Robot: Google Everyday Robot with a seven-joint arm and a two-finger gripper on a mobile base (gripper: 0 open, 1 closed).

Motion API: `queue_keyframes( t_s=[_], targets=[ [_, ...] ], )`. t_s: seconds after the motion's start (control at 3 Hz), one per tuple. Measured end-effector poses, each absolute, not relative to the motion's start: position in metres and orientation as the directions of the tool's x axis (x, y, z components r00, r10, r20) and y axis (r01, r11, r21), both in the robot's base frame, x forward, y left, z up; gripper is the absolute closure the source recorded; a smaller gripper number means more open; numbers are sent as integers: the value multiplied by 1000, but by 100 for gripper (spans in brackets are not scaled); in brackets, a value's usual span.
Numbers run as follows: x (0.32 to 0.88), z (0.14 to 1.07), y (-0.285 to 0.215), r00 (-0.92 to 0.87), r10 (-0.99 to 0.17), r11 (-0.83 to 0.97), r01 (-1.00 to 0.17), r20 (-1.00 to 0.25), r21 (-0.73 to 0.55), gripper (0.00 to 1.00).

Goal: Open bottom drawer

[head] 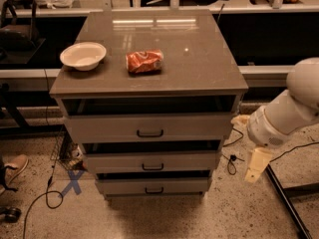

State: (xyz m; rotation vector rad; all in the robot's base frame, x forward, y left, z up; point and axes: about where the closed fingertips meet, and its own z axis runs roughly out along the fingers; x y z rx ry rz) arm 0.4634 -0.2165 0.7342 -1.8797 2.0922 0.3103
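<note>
High frontal view, end effector (255, 167) lower right

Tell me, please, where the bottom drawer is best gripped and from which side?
Take the small black bar handle at the centre of the flat front of the bottom drawer, coming straight from the front. It is the only part standing proud, and it lies horizontal, so close over it top and bottom. The pincer hangs low, right of the cabinet, apart from it.

End effector (256, 166) low, right of the bottom drawer (153, 185), not touching.
</note>
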Motion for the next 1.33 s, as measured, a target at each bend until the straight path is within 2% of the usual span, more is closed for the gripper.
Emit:
queue_keyframes(
  t_s=[0.67,1.33],
  targets=[
    [458,600,-236,-16,-965,32,-998,-262,-56,0],
    [458,583,-230,-21,-957,34,-999,-288,-41,0]
  ],
)
